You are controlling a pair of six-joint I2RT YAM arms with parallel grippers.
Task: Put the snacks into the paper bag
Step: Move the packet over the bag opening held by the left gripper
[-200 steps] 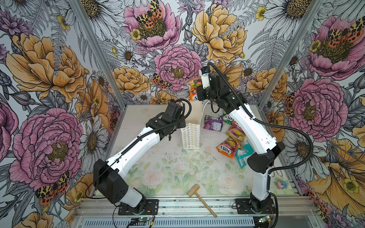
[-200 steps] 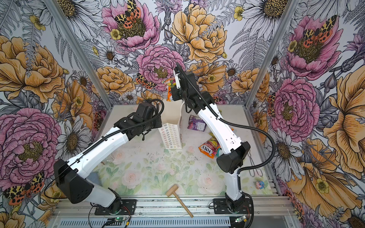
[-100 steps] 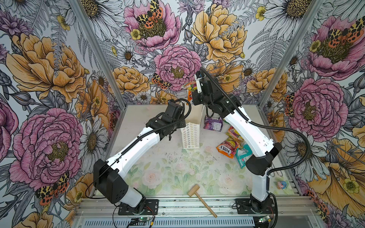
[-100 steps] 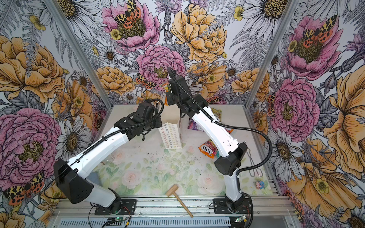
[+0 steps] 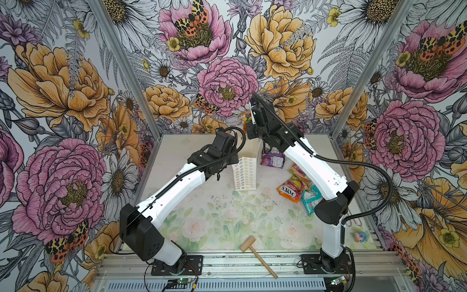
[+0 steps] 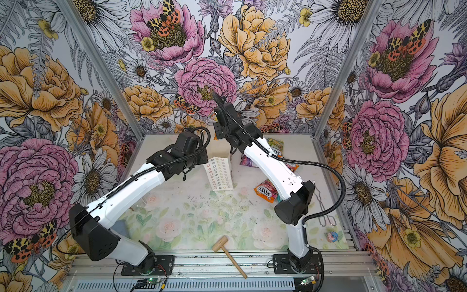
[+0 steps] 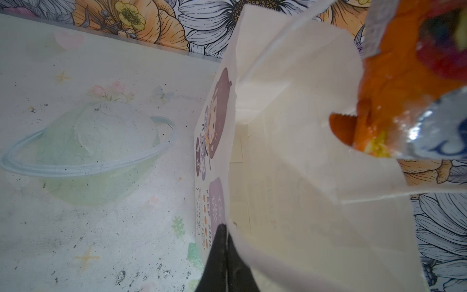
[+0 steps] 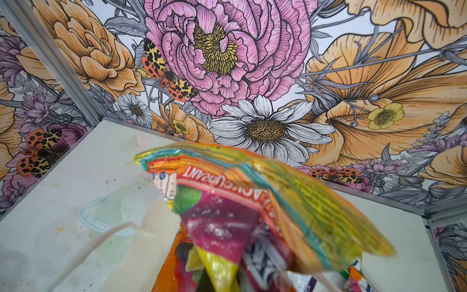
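Note:
The white paper bag (image 5: 245, 174) (image 6: 219, 175) stands upright mid-table in both top views. My left gripper (image 7: 225, 228) is shut on its rim, holding the mouth (image 7: 278, 151) open. My right gripper (image 5: 249, 124) is above the bag's far edge, shut on a colourful snack packet (image 8: 252, 202) (image 7: 404, 75) that hides its jaws. The packet hangs over the mouth, still outside. Other snacks lie to the right of the bag: a purple one (image 5: 273, 160), an orange FOX'S one (image 5: 290, 192) (image 6: 266, 193), a teal one (image 5: 310, 199) and a green one (image 6: 275, 145).
A wooden mallet (image 5: 255, 249) (image 6: 227, 249) lies at the front edge. Wire tongs (image 6: 326, 209) and a small figure (image 5: 360, 236) sit at the right side. Flowered walls enclose the table on three sides.
My right arm has moved slightly lower with the packet, staying by the bag. The left arm and the bag have stayed put.

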